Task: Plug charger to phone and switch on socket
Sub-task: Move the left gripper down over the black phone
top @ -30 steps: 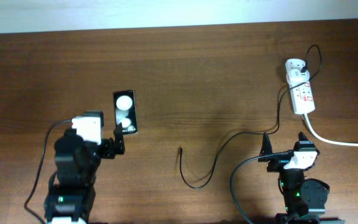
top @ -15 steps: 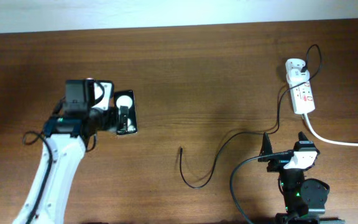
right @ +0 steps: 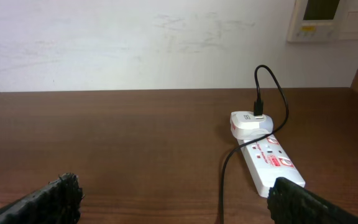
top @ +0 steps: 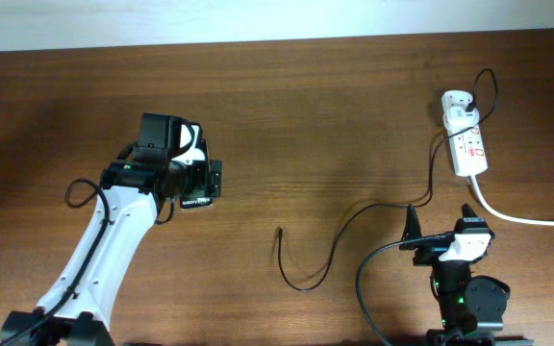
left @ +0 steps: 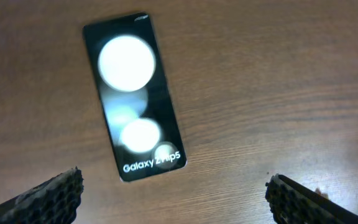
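The black phone [left: 135, 115] lies flat on the wooden table, its screen showing two white glare spots and white text at the near end. My left gripper [left: 176, 202] is open and hovers over it; in the overhead view the left gripper [top: 203, 181] covers most of the phone [top: 197, 201]. The charger's thin black cable [top: 339, 235] lies loose on the table with its connector tip [top: 279, 231] free. Its white adapter [top: 458, 102] sits in the white socket strip [top: 469, 144]. My right gripper [top: 440, 222] is open and empty, near the front edge, with the strip [right: 271, 158] ahead of it.
A thick white cord [top: 517, 217] runs from the socket strip off the right edge. The black cable [right: 224, 174] passes just left of the strip. A pale wall stands behind the table's far edge [right: 135, 91].
My left arm has moved a little forward and to the right and now hangs over the phone. The right arm, cable and socket strip have not moved.
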Robot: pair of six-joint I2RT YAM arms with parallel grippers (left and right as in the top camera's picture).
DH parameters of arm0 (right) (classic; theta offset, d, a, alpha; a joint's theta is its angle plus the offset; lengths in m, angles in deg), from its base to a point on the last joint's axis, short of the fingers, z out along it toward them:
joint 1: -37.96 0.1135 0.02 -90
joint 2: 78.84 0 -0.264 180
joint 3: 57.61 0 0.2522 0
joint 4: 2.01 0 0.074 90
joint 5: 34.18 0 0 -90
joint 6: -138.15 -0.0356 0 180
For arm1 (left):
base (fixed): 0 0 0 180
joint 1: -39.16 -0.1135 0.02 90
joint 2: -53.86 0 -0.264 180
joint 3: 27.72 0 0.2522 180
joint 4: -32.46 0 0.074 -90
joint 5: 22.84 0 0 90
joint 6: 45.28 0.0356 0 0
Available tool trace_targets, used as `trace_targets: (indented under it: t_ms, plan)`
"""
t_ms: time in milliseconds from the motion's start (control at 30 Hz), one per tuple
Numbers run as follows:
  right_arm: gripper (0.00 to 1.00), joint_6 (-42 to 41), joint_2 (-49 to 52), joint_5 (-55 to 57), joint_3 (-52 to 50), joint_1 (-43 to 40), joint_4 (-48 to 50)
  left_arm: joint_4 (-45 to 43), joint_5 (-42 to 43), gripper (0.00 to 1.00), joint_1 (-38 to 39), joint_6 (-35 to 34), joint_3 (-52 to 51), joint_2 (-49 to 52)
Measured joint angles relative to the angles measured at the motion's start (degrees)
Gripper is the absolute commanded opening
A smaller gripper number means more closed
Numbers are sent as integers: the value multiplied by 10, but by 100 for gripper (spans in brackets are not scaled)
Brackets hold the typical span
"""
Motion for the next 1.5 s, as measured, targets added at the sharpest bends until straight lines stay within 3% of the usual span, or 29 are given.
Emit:
trace_targets:
  t_ms: [133, 300, 367, 833, 1500]
  plan:
    - [99, 0, 0, 0, 0, 0, 0, 29, -17, 99, 0, -56, 20, 12]
    - [99, 0, 0, 0, 0, 0, 0, 122, -20, 99, 0, -70, 179, 122]
    - [99, 0, 0, 0, 0, 0, 0, 130, -22, 99, 0, -70, 197, 157]
    - [99, 0, 0, 0, 0, 0, 0, 122, -37, 99, -35, -70, 200, 275]
    - [99, 0, 0, 0, 0, 0, 0, 65, -54, 99, -12, -107, 200, 314]
